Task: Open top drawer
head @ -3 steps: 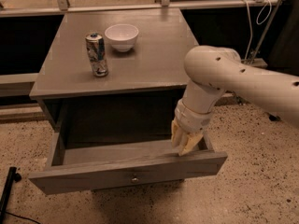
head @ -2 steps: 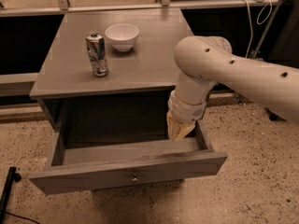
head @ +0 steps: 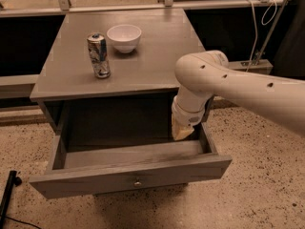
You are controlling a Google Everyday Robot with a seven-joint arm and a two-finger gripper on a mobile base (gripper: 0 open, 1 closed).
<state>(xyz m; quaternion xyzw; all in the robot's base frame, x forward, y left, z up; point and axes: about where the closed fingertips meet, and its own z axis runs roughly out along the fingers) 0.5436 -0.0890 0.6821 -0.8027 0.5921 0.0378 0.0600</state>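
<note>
Where the speckled floor (head: 257, 185) showed at the far left, a thin black rod (head: 8, 191) stood at an angle, well apart from the furniture. Next to it, a grey wooden bench (head: 157, 56) filled the middle of the view. The top drawer (head: 128, 174) stood open beneath the bench's front edge. Its wide front panel sat well out from the frame, with a small round metal knob (head: 137, 182) at its centre.

On the bench top, towards the front left corner, an upright drink can (head: 98, 55) stood just beside a white bowl (head: 124, 37). The bowl was a little further back and to the right.

From the right edge of the view, a thick cream-coloured arm (head: 238, 87) reached in over the bench's front right corner and bent downward. The gripper (head: 182, 130), tan at its tip, hung inside the open drawer, close to the right side wall and below the bench's front edge. It was pressed together, but whether it touched the drawer could not be told.
</note>
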